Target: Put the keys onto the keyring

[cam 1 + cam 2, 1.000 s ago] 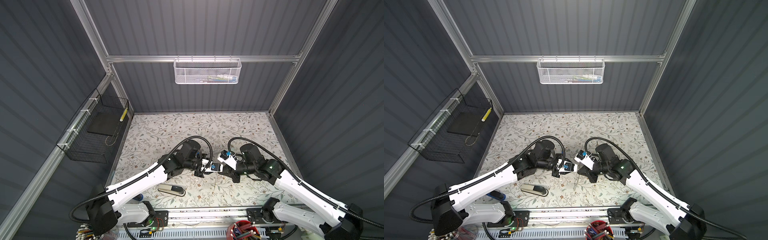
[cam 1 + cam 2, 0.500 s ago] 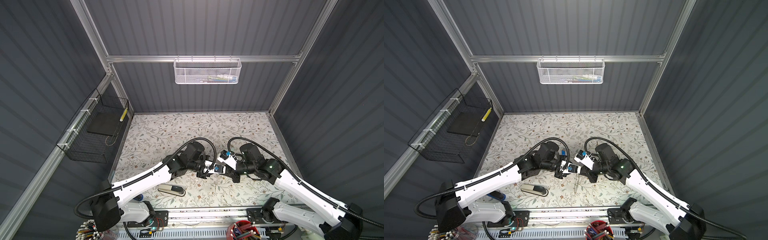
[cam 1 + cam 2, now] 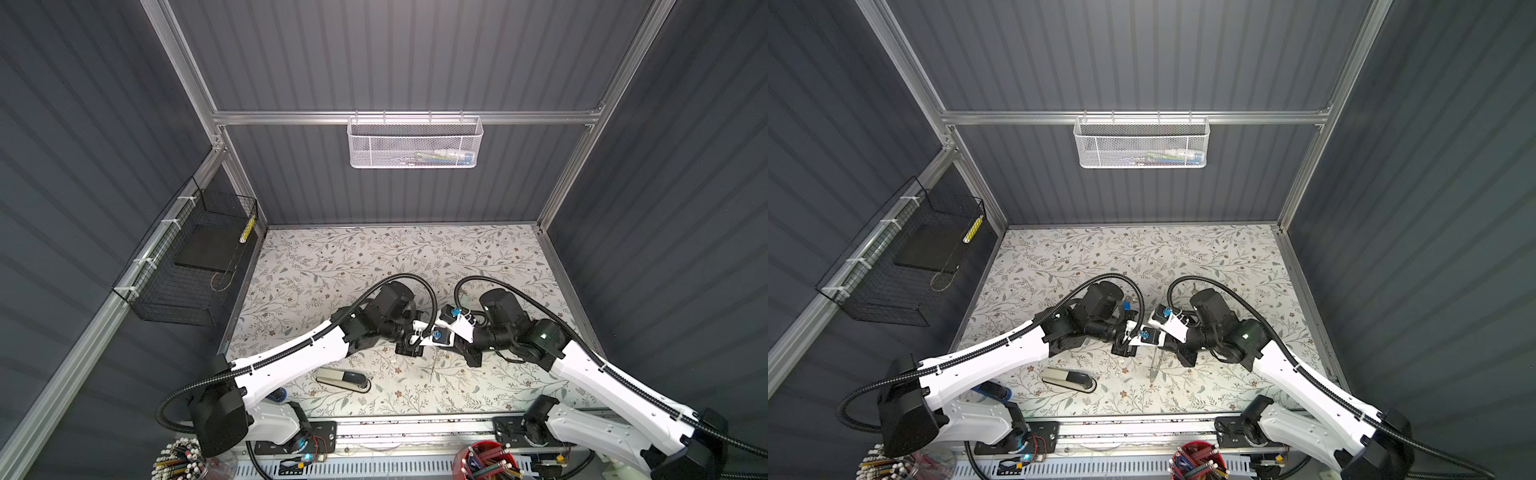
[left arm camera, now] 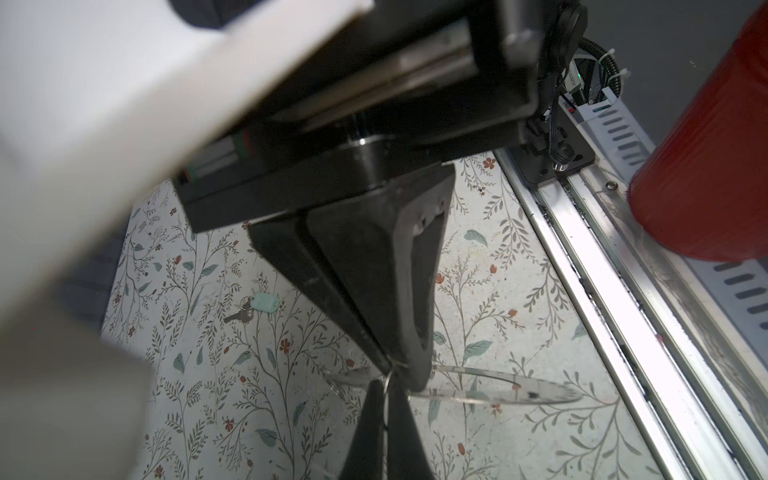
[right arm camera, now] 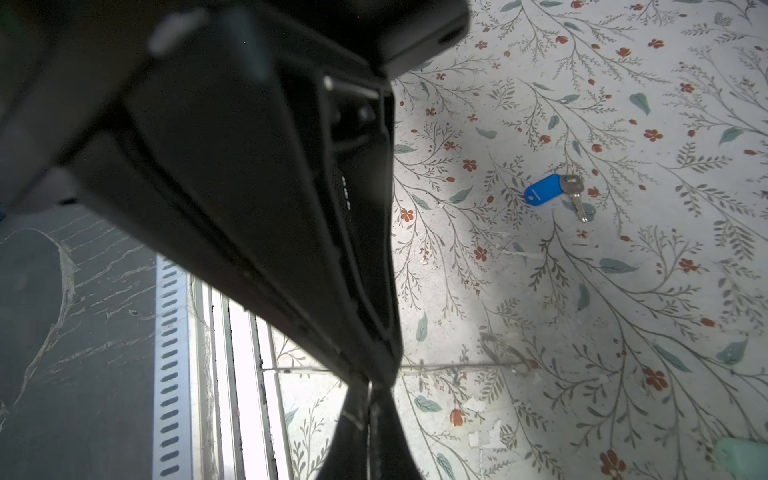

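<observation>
Showing only as a faint, edge-on sliver: the keyring (image 4: 540,392).

Your left tool (image 4: 385,384) has its two dark fingers (image 4: 365,440) pressed together, with the thin edge of the keyring (image 4: 519,392) caught at their tips. The right tool (image 4: 392,365) meets it tip to tip, its tapered black fingers also closed on the same stretch of band. You see the keyring at a shallow angle, as a flat pale arc. On the flowered table (image 4: 478,291), the key (image 4: 240,314) with the mint-green tag (image 4: 264,302) lies flat, well apart from both tools. An aluminium rail (image 4: 615,311) borders the table, and a red container (image 4: 706,166) stands beyond it. A blurred white arm section (image 4: 104,124) fills one corner.
</observation>
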Controlling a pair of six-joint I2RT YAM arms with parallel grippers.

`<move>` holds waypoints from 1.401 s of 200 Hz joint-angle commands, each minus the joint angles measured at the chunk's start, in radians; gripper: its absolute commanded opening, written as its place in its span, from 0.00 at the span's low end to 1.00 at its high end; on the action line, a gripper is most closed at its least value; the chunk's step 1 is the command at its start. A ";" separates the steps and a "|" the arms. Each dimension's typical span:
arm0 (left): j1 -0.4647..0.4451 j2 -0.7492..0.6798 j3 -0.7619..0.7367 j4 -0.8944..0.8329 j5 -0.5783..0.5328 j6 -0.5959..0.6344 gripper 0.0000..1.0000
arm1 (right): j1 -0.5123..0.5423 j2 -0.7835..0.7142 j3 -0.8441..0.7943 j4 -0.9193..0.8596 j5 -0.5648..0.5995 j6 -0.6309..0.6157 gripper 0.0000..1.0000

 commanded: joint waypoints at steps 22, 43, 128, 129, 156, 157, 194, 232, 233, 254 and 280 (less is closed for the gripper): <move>0.064 -0.059 -0.103 0.170 0.149 -0.141 0.00 | -0.001 -0.097 0.059 -0.028 0.132 -0.079 0.24; 0.137 -0.118 -0.206 0.382 0.265 -0.270 0.00 | -0.007 -0.188 -0.001 0.026 0.151 -0.073 0.33; 0.201 -0.136 -0.403 1.019 0.387 -0.661 0.00 | -0.008 -0.288 -0.179 0.314 0.092 0.082 0.37; 0.201 -0.136 -0.407 1.025 0.385 -0.665 0.00 | -0.008 -0.287 -0.180 0.318 0.091 0.082 0.37; 0.200 -0.116 -0.437 1.163 0.378 -0.752 0.00 | -0.009 -0.283 -0.205 0.401 0.067 0.108 0.35; 0.200 -0.116 -0.438 1.167 0.378 -0.753 0.00 | -0.009 -0.283 -0.204 0.405 0.065 0.108 0.35; 0.201 -0.096 -0.451 1.257 0.374 -0.808 0.00 | -0.008 -0.303 -0.245 0.524 0.034 0.153 0.29; 0.200 -0.079 -0.449 1.289 0.391 -0.833 0.00 | -0.008 -0.305 -0.261 0.590 0.015 0.173 0.25; 0.200 -0.079 -0.450 1.289 0.391 -0.833 0.00 | -0.008 -0.305 -0.261 0.592 0.014 0.172 0.25; 0.200 -0.074 -0.451 1.297 0.397 -0.842 0.00 | -0.008 -0.296 -0.261 0.629 0.001 0.181 0.24; 0.200 -0.074 -0.449 1.300 0.403 -0.850 0.00 | -0.009 -0.287 -0.266 0.663 -0.002 0.186 0.24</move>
